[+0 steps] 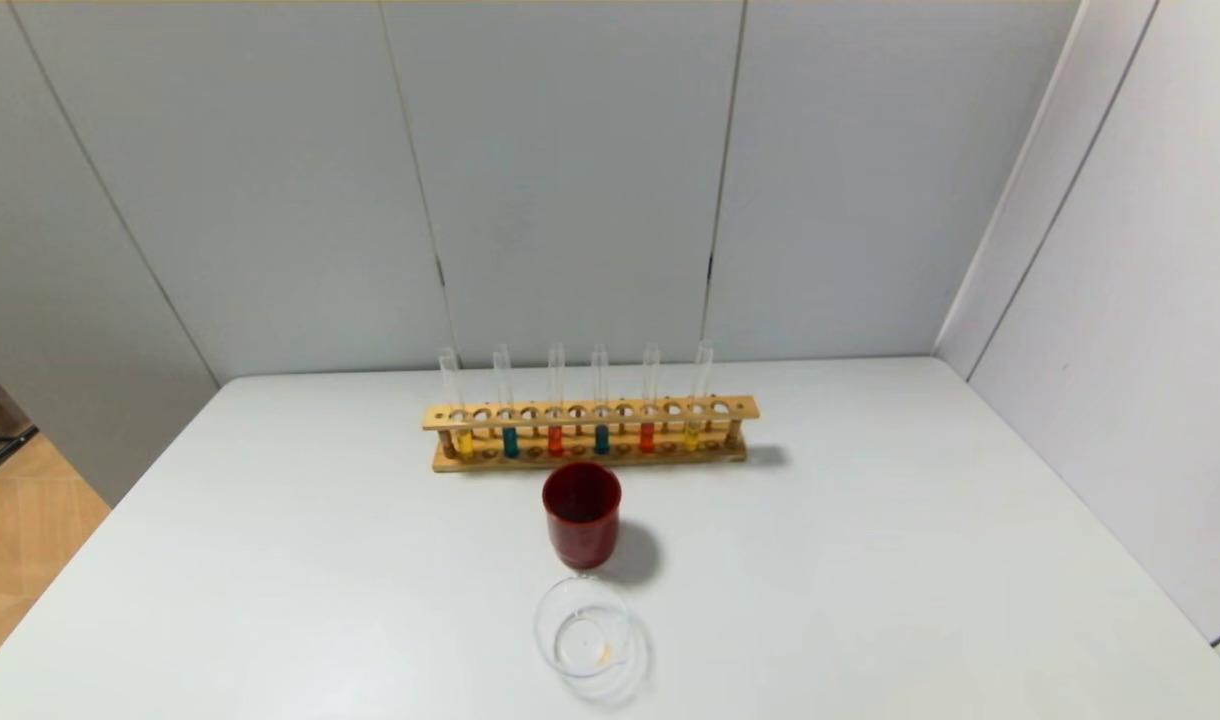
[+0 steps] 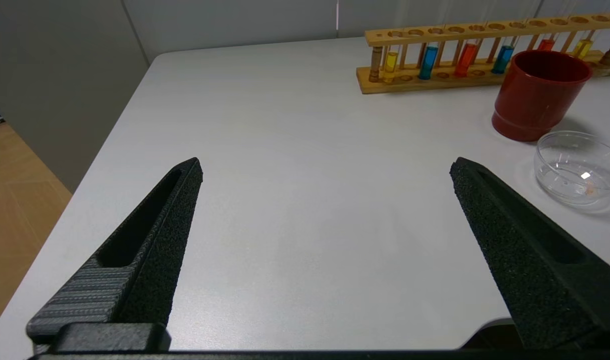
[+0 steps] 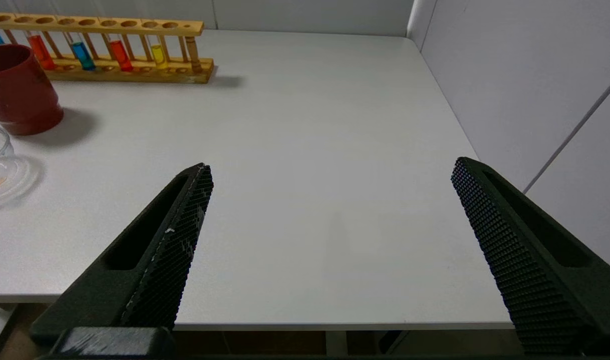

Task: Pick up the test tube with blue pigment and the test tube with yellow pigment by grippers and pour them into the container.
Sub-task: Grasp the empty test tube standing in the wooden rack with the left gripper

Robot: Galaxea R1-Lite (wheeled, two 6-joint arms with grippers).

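The tube of blue liquid (image 1: pixel 510 440) stands upright in a wooden rack (image 1: pixel 590 412) near the far edge of the bench (image 1: pixel 870 560), second from the rack's left end. A second blue tube (image 1: pixel 601 438) stands upright near the middle of the rack. The tube of bright yellow liquid (image 1: pixel 464 441) stands upright at the left end of the rack, just beside the first blue tube. Two tubes of orange-red liquid (image 1: pixel 555 439) sit in the same row, one between the two blue tubes and one to the right of the second, and a tube of paler yellow liquid (image 1: pixel 692 434) stands near the rack's right end.

On the near side of the rack, close to its middle, stands a dark red cup (image 1: pixel 581 514). Nearer the front edge, just beside the cup, sits the clear glass dish (image 1: pixel 582 626), with a faint orange trace on its bottom.

The left gripper (image 2: pixel 325 172) hovers over the front left part of the bench, its fingers (image 2: pixel 155 240) spread wide apart and holding nothing, well apart from the rack and dish. The right gripper (image 3: pixel 332 172) hovers over the front right part, near the front edge, its fingers (image 3: pixel 515 250) likewise wide apart and empty. Neither gripper shows in the head view.
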